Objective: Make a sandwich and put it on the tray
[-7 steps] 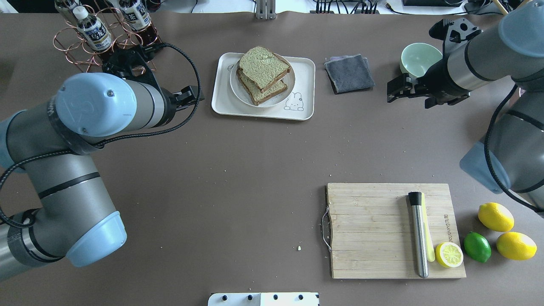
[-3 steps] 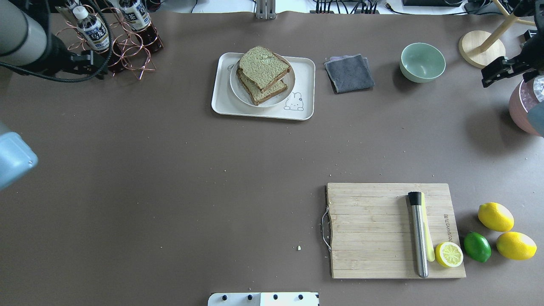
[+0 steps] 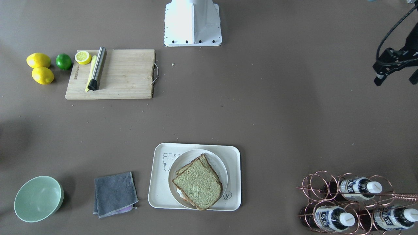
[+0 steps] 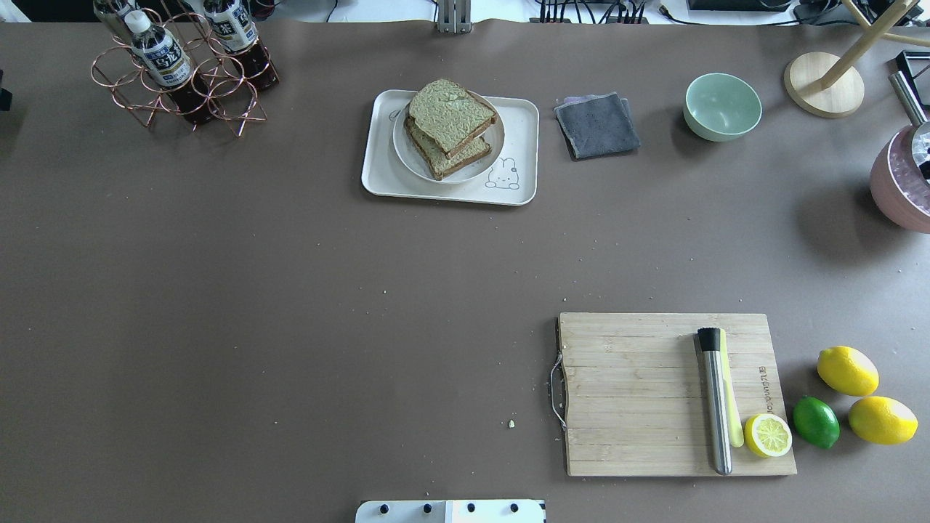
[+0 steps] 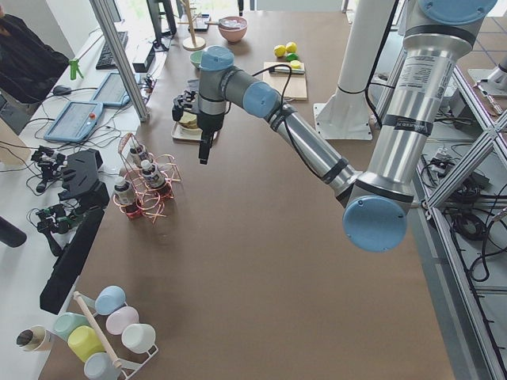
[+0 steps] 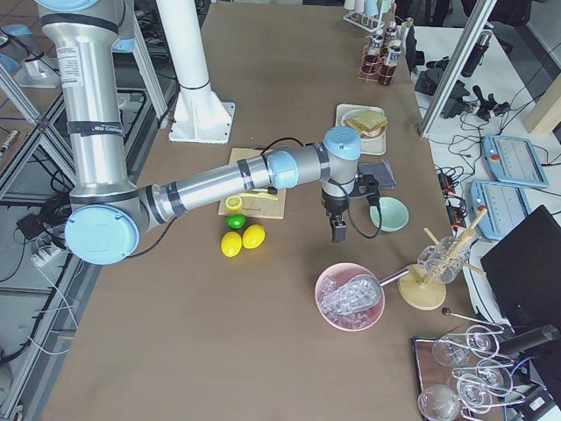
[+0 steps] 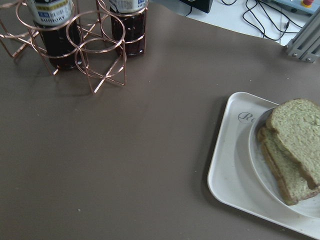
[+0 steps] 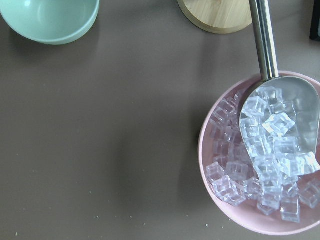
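The sandwich (image 4: 450, 123), two brown-crusted bread slices stacked askew, lies on a round white plate (image 4: 496, 142) that sits on the cream tray (image 4: 520, 131). A sliver of white egg (image 3: 178, 193) shows under the bread. The sandwich (image 7: 292, 145) and tray (image 7: 225, 170) also show in the left wrist view. My left gripper (image 3: 394, 78) is open and empty, far off beside the table's end near the bottle rack. My right gripper (image 6: 337, 230) hangs near the pink ice bowl. It is open.
A copper rack of bottles (image 4: 182, 65) stands at the back left. A grey cloth (image 4: 597, 125), green bowl (image 4: 722, 106) and pink bowl of ice with scoop (image 8: 260, 165) are at the back right. A cutting board (image 4: 639, 396) with muddler, lemons and lime is in front.
Both arms have pulled back out of the overhead view, the left one to the left and the right one to the right. The sandwich, plate and tray have not moved.
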